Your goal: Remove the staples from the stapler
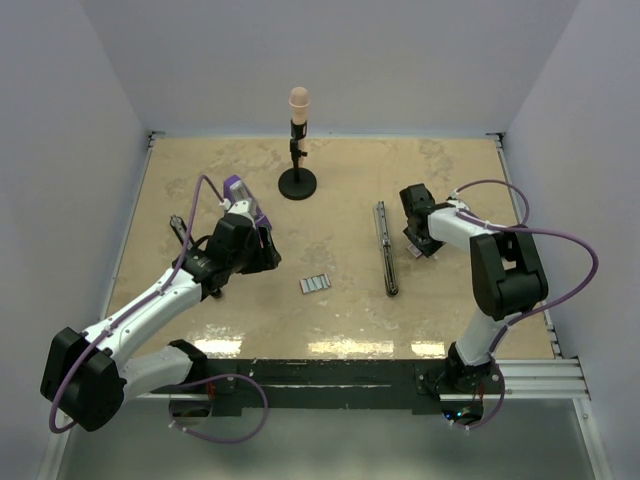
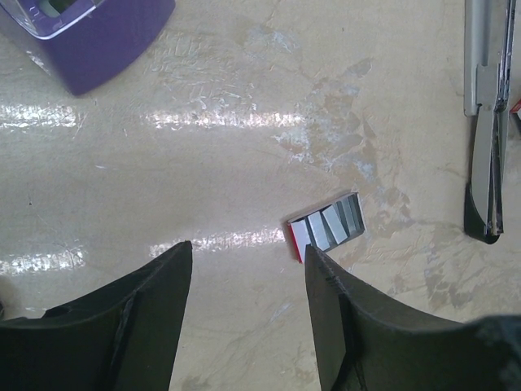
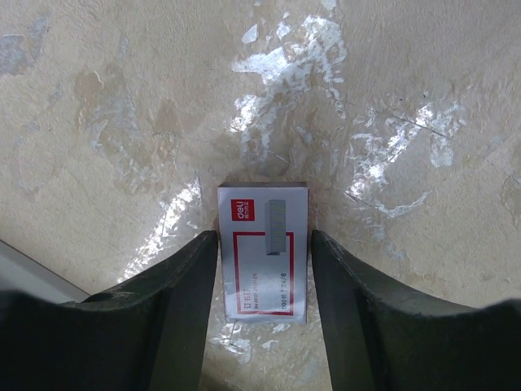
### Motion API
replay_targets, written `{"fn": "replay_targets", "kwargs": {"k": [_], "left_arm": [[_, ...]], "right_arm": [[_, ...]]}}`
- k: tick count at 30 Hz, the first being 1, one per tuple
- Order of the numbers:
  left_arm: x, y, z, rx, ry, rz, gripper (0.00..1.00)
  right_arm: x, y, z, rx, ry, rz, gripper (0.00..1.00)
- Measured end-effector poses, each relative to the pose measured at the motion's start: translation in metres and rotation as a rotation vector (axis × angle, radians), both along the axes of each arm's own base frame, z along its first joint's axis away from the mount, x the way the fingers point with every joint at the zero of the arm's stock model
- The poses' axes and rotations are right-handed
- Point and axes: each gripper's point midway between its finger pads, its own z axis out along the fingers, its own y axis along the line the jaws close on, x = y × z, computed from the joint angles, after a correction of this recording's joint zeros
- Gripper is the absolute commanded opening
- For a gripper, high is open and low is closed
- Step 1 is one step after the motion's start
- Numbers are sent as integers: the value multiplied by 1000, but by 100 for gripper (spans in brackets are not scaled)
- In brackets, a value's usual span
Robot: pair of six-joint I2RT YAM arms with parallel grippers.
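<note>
White staple box, red "deli" logo, between right jaws

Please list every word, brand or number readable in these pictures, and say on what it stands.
"deli": red logo at the top of the small white-and-red box.
Smaller print on the same box: too blurred to read.
The stapler, the staples and the purple object show no text.

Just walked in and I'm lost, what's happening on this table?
A staple-unloading job. The stapler lies flat, the staples in a small open box beside it. The left hand hovers open near the staples. The right hand straddles a small red-and-white box; whether it grips it is unclear.
</note>
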Motion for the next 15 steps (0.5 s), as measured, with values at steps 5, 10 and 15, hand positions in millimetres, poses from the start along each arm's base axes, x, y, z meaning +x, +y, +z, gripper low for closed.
{"fn": "replay_targets", "kwargs": {"k": [5, 10, 15], "left_arm": [[0, 0, 0, -5, 2, 4, 62], [0, -1, 0, -6, 2, 3, 61], [0, -1, 0, -8, 4, 0, 61]], "right_arm": [[-3, -2, 0, -2, -2, -7, 50], [-4, -2, 0, -5, -2, -10, 49], [-7, -3, 2, -6, 6, -10, 47]]}}
